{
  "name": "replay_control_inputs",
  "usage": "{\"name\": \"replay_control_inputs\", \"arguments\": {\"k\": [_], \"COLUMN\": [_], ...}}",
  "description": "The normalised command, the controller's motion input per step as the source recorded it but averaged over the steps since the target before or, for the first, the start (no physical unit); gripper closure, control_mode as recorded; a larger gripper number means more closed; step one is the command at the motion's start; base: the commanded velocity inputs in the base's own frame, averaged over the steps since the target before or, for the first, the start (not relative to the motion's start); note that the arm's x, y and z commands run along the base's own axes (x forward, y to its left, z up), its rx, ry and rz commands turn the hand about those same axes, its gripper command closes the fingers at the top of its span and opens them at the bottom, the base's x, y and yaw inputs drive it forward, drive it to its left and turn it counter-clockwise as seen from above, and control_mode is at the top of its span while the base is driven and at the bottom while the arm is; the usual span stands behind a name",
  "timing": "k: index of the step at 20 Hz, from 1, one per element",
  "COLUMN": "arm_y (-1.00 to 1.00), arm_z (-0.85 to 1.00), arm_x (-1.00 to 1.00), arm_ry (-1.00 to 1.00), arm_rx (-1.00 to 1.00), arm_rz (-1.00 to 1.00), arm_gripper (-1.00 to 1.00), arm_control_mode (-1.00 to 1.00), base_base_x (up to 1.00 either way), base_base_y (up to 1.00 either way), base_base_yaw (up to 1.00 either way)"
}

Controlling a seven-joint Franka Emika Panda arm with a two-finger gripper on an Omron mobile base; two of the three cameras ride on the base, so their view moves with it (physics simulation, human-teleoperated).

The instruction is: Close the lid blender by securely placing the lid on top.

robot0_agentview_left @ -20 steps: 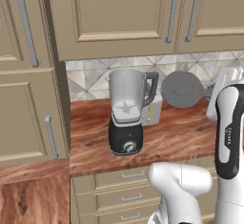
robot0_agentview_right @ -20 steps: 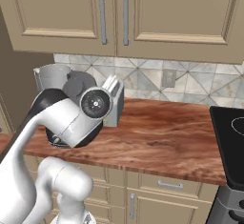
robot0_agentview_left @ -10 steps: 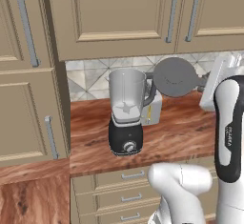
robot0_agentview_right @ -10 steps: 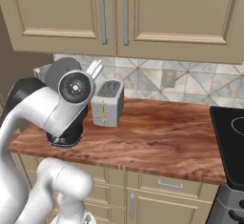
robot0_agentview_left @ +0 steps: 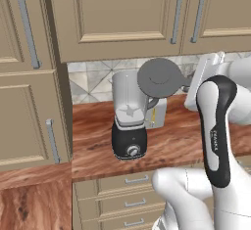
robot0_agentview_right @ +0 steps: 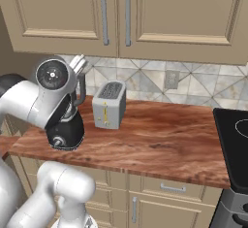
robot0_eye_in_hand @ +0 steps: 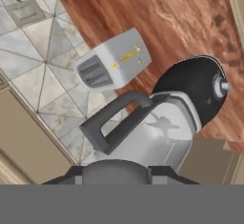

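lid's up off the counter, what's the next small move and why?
Probably shift the lid left, then lower it. The tool holds it level with the blender jar's mouth but offset right, overlapping only the rim's right edge in the left base view; the mouth is uncovered.

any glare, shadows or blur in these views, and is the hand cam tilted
Left base view: sharp and evenly lit, with the round dark grey lid held beside the clear grey-tinted blender jar. Right base view: soft shadow under the pale boxy toaster, no glare. Hand view: rolled, so the wooden counter runs diagonally; lid edge slightly blocky.
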Motion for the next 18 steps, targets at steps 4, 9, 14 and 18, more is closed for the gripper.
{"name": "replay_control_inputs", "arguments": {"k": [4,9,14,18], "arm_y": [0.22,0.04,0.25,0.25], "arm_z": [0.06,0.16,0.03,0.0], "arm_x": [0.29,0.4,0.43,0.3], "arm_ry": [0.02,0.04,0.13,0.12], "arm_rx": [0.06,0.08,0.03,0.02], "arm_rz": [0.04,0.02,0.1,0.12], "arm_gripper": [1.0,1.0,1.0,1.0], "arm_control_mode": [-1.0,-1.0,-1.0,-1.0], "base_base_x": [0.0,0.0,0.0,0.0], "base_base_y": [0.0,0.0,0.0,0.0], "base_base_yaw": [0.0,0.0,0.0,0.0]}}
